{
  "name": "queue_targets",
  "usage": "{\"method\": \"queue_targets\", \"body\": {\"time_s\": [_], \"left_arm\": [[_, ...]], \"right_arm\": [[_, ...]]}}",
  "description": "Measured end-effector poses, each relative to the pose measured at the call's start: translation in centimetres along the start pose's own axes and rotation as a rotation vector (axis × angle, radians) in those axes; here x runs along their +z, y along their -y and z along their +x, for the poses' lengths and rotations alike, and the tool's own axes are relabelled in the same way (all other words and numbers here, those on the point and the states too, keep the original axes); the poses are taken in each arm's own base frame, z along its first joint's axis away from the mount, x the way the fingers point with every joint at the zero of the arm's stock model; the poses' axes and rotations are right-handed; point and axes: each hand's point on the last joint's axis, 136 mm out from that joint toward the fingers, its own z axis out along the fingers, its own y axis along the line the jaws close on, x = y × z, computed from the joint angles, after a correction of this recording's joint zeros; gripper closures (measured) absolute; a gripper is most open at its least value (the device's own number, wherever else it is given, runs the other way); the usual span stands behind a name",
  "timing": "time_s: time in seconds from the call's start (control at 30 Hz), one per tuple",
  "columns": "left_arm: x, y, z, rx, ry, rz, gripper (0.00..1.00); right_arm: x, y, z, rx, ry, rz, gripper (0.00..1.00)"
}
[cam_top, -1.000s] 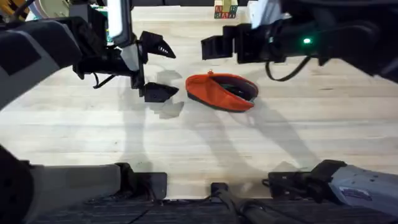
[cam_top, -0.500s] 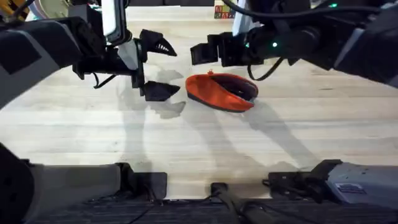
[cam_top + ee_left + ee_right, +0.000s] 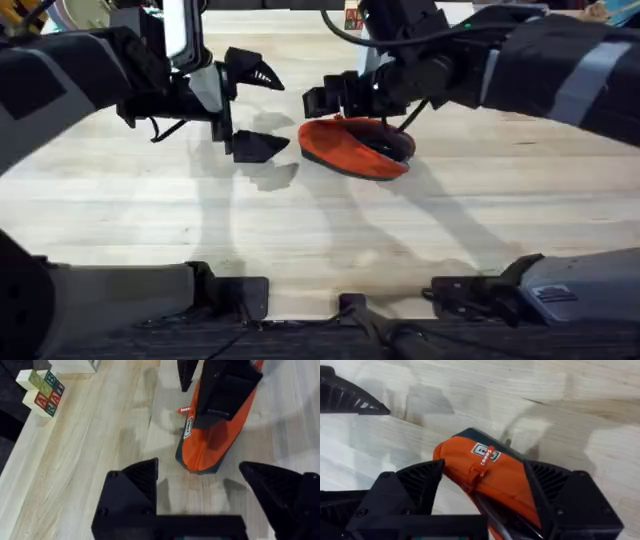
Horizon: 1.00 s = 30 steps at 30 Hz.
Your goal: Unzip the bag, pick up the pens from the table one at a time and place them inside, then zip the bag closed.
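The left gripper (image 3: 250, 110) hangs just to the left of the bag (image 3: 355, 148), a little above the tabletop (image 3: 300, 230). Its fingers (image 3: 135, 482) are spread wide and hold nothing.

The bag lies in the middle of the tabletop. It is orange, with a dark slit along its top that looks partly open, and no pens show on the wood around it. So this looks like the last step: zipping the bag shut.

The right gripper (image 3: 335, 98) is over the left end of the bag. Its fingers (image 3: 412, 485) are spread, one on each side of that end, and the little orange zipper pull (image 3: 482, 462) sits between them, not pinched yet. Next, those fingers likely need to close on the pull and slide it along, while the left gripper holds the bag down.

The two grippers are near each other, so they could bump. Right of the bag the tabletop has lots of room. Some letter blocks (image 3: 42, 392) sit far behind the bag by the edge.
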Motion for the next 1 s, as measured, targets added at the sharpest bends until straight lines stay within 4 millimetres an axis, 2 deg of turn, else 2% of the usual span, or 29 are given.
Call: {"method": "queue_targets", "body": {"time_s": [0.37, 0.7, 0.77, 0.8, 1.0], "left_arm": [[0.00, -0.07, 0.00, 0.004, 0.000, -0.002, 0.007], [0.00, -0.07, 0.00, 0.004, 0.000, -0.002, 0.007], [0.00, -0.07, 0.00, 0.004, 0.000, -0.002, 0.007], [0.00, -0.13, 0.00, 0.007, 0.000, -0.004, 0.006], [0.00, -0.13, 0.00, 0.007, 0.000, -0.004, 0.007]], "right_arm": [[0.05, -0.13, 0.08, 0.026, -0.005, -0.008, 0.164], [0.05, -0.61, 0.69, 0.027, -0.030, -0.027, 0.242], [0.04, -0.62, 0.94, 0.026, -0.040, -0.027, 0.296], [0.05, -0.78, 0.93, 0.031, -0.039, -0.031, 0.449], [0.04, -0.88, 0.96, 0.031, -0.040, -0.034, 0.665]]}}
